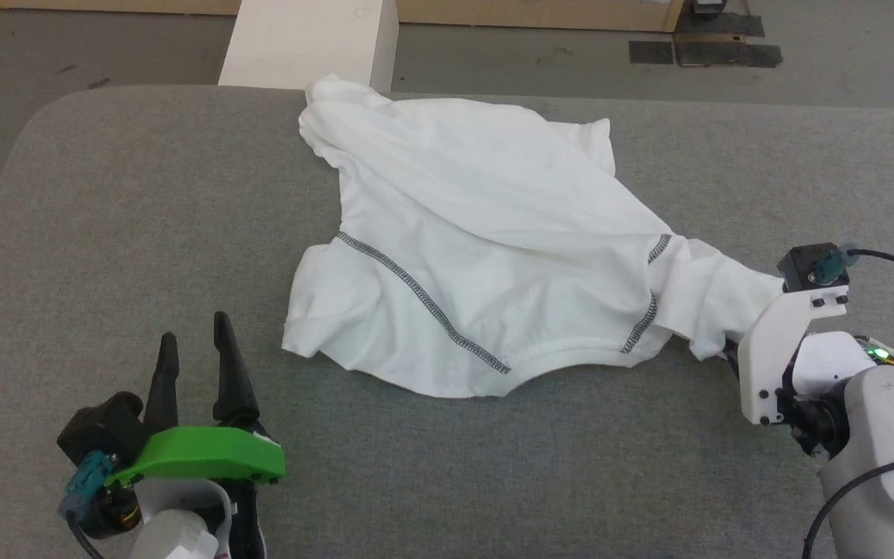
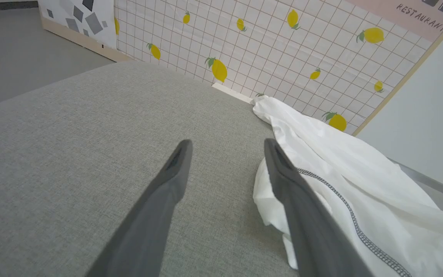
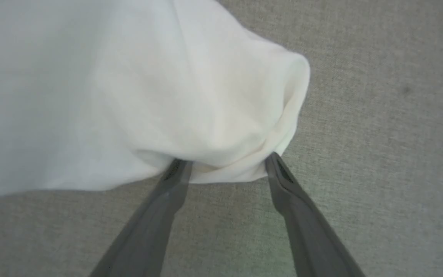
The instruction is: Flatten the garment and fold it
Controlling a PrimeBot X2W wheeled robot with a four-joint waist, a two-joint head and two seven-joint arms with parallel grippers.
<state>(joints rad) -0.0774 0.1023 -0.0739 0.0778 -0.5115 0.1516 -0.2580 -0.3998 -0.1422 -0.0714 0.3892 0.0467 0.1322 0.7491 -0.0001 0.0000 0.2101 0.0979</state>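
The right gripper (image 3: 225, 163), its two long dark fingers spread wide and clamping nothing, touches with its tips the bunched sleeve end of the thin white short-sleeved shirt (image 1: 478, 256) with dark grey zigzag seams, which lies crumpled on the grey fabric-covered table (image 1: 105, 194). The left gripper (image 1: 196, 330), likewise parted and empty, stands just beside the shirt's left edge. Risk: closing here may pinch only a loose fold, which would slip free or drag the whole heap. Whether the tips lie over or under the cloth is unclear, and the other sleeve is in view at the shirt's left side.
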